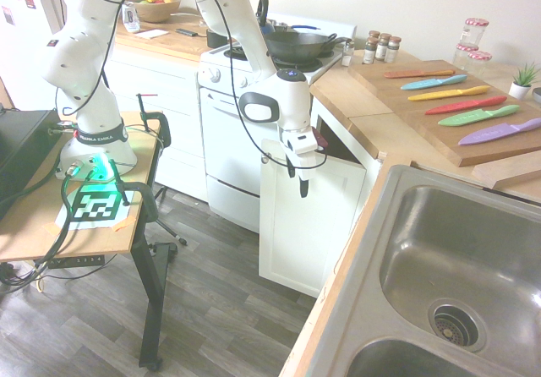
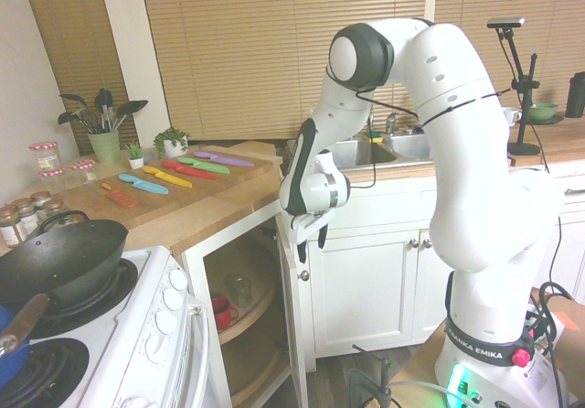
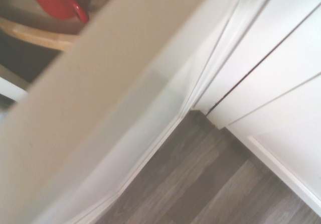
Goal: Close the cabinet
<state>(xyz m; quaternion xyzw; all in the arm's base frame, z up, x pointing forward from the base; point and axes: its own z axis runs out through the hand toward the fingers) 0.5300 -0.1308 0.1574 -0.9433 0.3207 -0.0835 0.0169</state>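
The cabinet is a white base unit under the wood countertop. Its tall door [image 1: 308, 225] is swung out into the room. In the second exterior view the door [image 2: 294, 335] shows edge-on, with its small silver knob [image 2: 303, 275] near the top. My gripper [image 1: 297, 183] points down at the door's upper edge on the outer side, fingers open and holding nothing. The same gripper [image 2: 307, 246] hangs just above the knob; whether it touches the door I cannot tell. Curved wooden shelves inside hold a red mug [image 2: 222, 312]. The wrist view shows the blurred door edge [image 3: 115, 98] and the mug [image 3: 55, 0].
A white oven [image 1: 228, 140] with a black wok [image 1: 296, 46] stands beside the open cabinet. On the countertop lie coloured knives on a cutting board [image 1: 439, 128], next to a steel sink [image 1: 456, 259]. More white cabinet doors [image 2: 366, 289] stand close behind the open door.
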